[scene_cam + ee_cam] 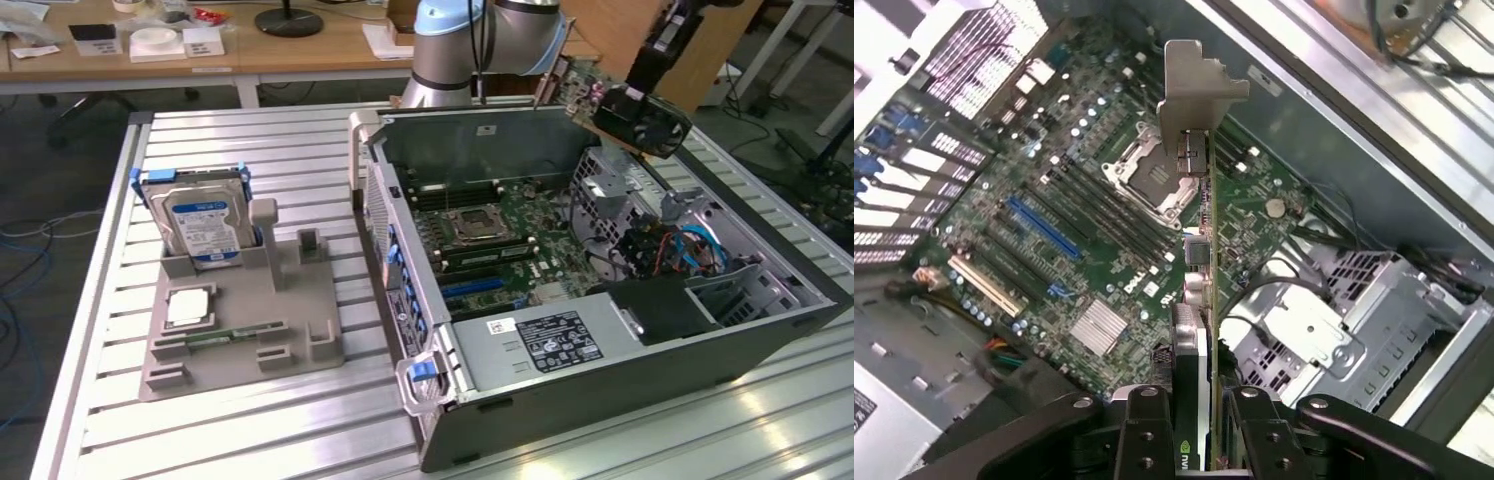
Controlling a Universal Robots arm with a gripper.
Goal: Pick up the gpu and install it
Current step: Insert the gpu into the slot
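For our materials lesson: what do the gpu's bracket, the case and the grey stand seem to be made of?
On the gpu, the bracket looks like bare sheet metal: dull silver, thin, bent over at its end.
The case is probably painted steel: dark grey outside, pale bare metal inside.
The stand is likely plastic: matte grey, with blocky moulded or printed shapes.

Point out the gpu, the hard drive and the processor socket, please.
gpu point(641, 118), exterior view, on its dark face.
hard drive point(200, 224), exterior view, on its blue label.
processor socket point(1150, 180), wrist view, at its centre.
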